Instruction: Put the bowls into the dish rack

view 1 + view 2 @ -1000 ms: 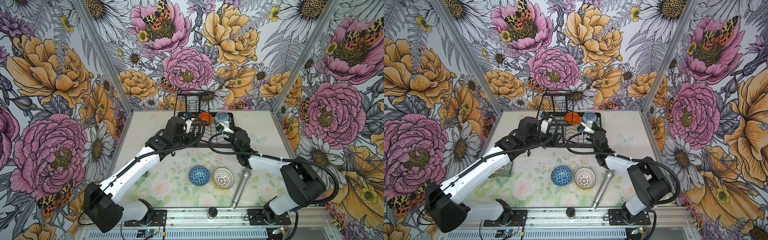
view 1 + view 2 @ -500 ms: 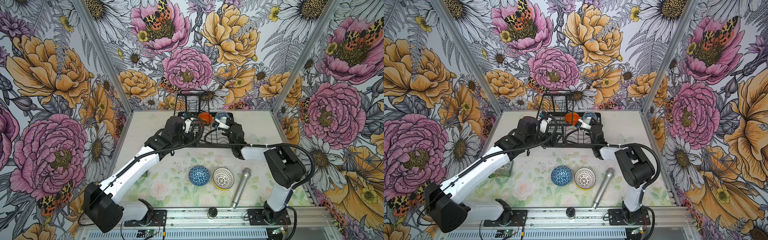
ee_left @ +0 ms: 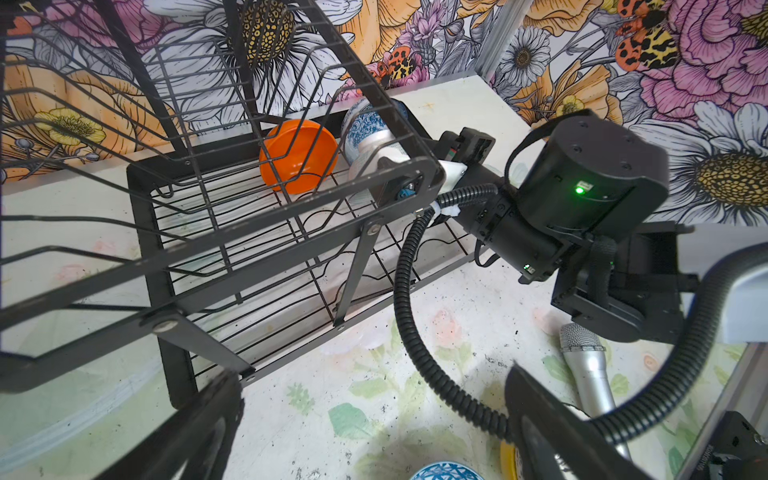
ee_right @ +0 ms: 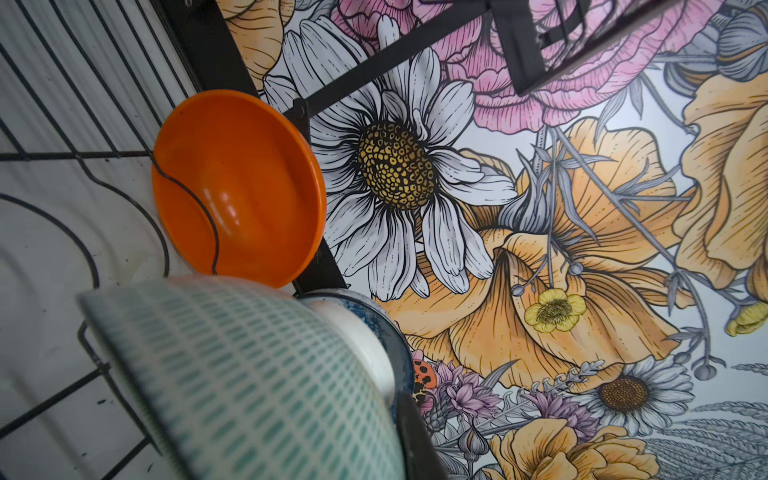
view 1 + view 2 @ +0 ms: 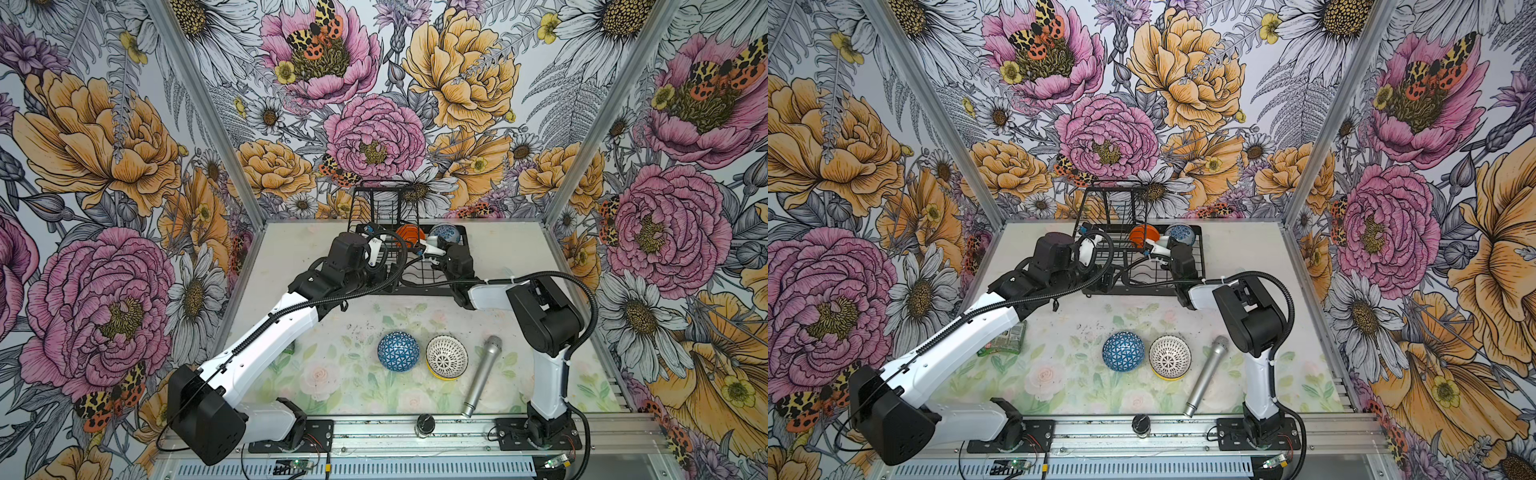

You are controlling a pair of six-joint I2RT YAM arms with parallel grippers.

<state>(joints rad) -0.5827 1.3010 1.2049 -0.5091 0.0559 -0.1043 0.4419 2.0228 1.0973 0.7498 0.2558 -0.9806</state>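
Floral-walled booth. Right gripper (image 5: 427, 244) pinches pale bowl (image 4: 249, 374) in rack (image 5: 415, 287); seat it on edge beside orange bowl (image 4: 241, 187). Left gripper (image 3: 374, 432) spread, empty.

The left arm (image 5: 274, 338) and right arm (image 5: 548, 374) pair white link shells with bulky black joint housings. A ribbed black cable conduit (image 3: 401, 291) runs along each. A green light (image 3: 579, 190) glows on the right arm's round black motor housing
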